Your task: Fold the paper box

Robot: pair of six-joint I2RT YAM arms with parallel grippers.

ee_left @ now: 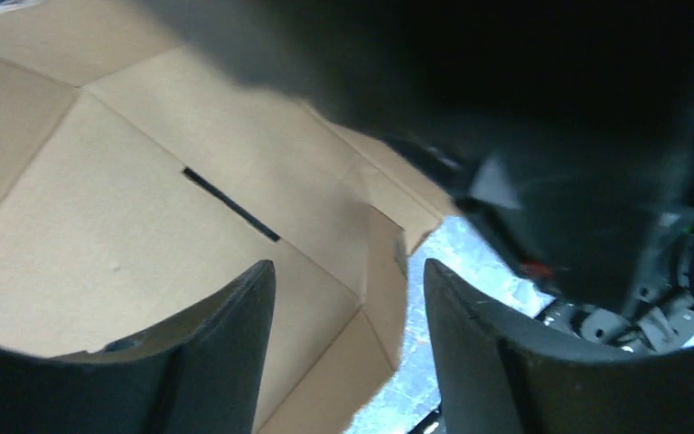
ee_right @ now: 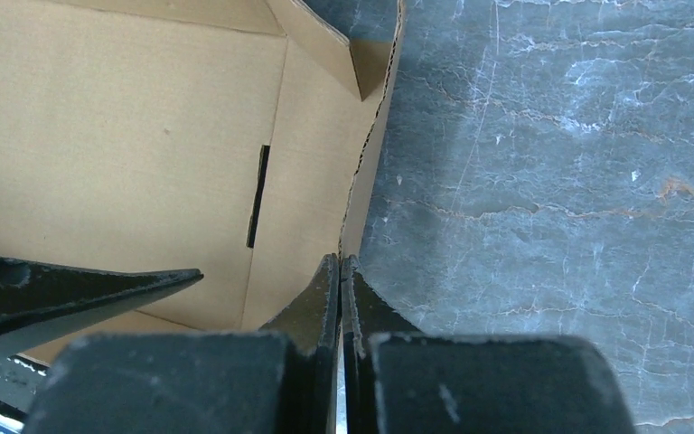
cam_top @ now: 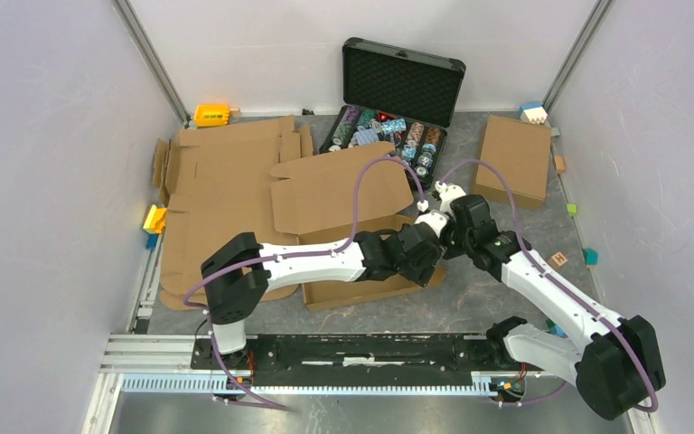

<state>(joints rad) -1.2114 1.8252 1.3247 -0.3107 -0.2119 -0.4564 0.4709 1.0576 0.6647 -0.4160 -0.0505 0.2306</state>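
Observation:
The paper box (cam_top: 343, 194) is brown cardboard lying mid-table, partly folded, with its wide lid flap raised. My left gripper (ee_left: 348, 298) is open over the box's right end, its two fingers standing either side of a side flap (ee_left: 384, 271) without touching it. My right gripper (ee_right: 340, 267) is shut, its tips right at the top edge of the box's side wall (ee_right: 366, 154); the cardboard edge is pinched between the fingers. One left fingertip (ee_right: 99, 287) also shows inside the box in the right wrist view. Both grippers meet at the box's right end (cam_top: 438, 244).
An open black case (cam_top: 402, 86) holding colourful chips stands behind the box. Flat cardboard sheets (cam_top: 221, 185) lie at the left, a folded brown box (cam_top: 513, 158) at the back right. An orange object (cam_top: 211, 114) and small coloured blocks (cam_top: 154, 219) sit along the edges.

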